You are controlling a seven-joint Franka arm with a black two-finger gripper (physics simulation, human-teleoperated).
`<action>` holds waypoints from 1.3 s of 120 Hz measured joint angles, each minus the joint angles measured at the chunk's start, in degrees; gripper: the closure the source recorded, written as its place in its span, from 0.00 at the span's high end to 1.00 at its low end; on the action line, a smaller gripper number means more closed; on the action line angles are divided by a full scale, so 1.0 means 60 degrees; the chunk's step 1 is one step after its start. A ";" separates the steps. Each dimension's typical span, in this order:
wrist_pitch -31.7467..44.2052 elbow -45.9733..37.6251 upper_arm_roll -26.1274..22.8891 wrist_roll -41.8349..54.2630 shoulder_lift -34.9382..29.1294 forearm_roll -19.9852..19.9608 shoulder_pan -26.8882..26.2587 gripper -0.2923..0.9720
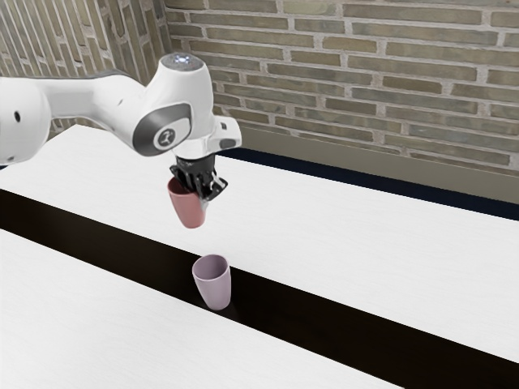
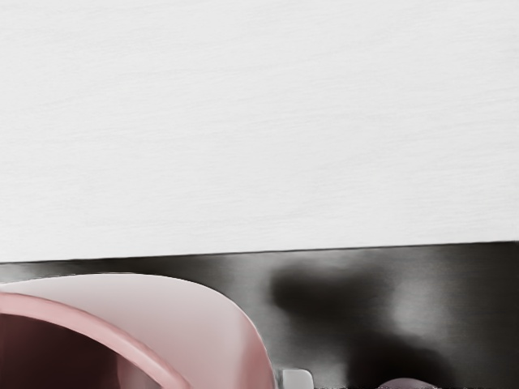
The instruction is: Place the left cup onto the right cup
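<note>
Salmon-pink cup, clamped tilted at its rim by the gripper, hangs above the lilac cup standing on the desk; best levelled and centred over that mouth before a slow descent.

A plain simulated room: brick walls behind a white table.

Glossy white arm, fat rounded segments, smooth shells. Grey disc with a small pale emblem set into the wrist joint, faintly speckled cap on top. Below that, black, blocky end effector.
</note>
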 joint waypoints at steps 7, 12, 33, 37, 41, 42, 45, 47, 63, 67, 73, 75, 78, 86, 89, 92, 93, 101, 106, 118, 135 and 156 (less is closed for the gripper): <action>-0.0012 -0.0024 -0.0100 -0.0175 0.0000 0.0004 -0.0005 0.15; -0.0020 -0.0052 -0.0178 -0.0302 -0.0005 0.0005 0.0004 0.15; -0.0052 -0.0119 -0.0402 -0.0815 -0.0028 0.0006 -0.0008 0.15; -0.0057 -0.0121 -0.0434 -0.0906 -0.0028 0.0006 -0.0012 0.15; -0.0061 -0.0125 -0.0490 -0.0998 -0.0028 0.0005 0.0002 0.15; -0.0062 -0.0126 -0.0507 -0.1022 -0.0028 0.0005 0.0005 0.15; -0.0065 -0.0130 -0.0543 -0.1090 -0.0028 0.0005 -0.0001 0.15; -0.0067 -0.0131 -0.0575 -0.1136 -0.0028 0.0007 0.0001 0.15; -0.0104 -0.0122 -0.0784 -0.1497 -0.0032 0.0053 -0.0006 0.15; -0.0133 -0.0124 -0.0827 -0.1590 -0.0038 0.0075 -0.0010 0.15; -0.0179 -0.0129 -0.0893 -0.1725 -0.0045 0.0099 -0.0006 0.15; -0.0192 -0.0130 -0.0914 -0.1768 -0.0048 0.0104 -0.0007 0.15; -0.0211 -0.0140 -0.0938 -0.1833 -0.0052 0.0112 -0.0011 0.15; -0.0252 -0.0198 -0.0983 -0.2003 -0.0057 0.0125 -0.0015 0.15; -0.0262 -0.0218 -0.1003 -0.2066 -0.0057 0.0128 -0.0009 0.15; -0.0272 -0.0242 -0.1019 -0.2129 -0.0057 0.0131 -0.0008 0.15; -0.0275 -0.0247 -0.1023 -0.2150 -0.0058 0.0131 -0.0009 0.15; -0.0269 -0.0406 -0.1039 -0.2309 -0.0098 0.0135 -0.0010 0.15; -0.0259 -0.0521 -0.1043 -0.2404 -0.0149 0.0133 -0.0008 0.15; -0.0238 -0.0703 -0.1046 -0.2615 -0.0266 0.0128 0.0004 0.15; -0.0260 -0.0801 -0.1231 -0.2943 -0.0445 0.0131 0.0045 0.15; -0.0370 -0.0808 -0.1526 -0.3361 -0.0538 0.0128 -0.0028 0.15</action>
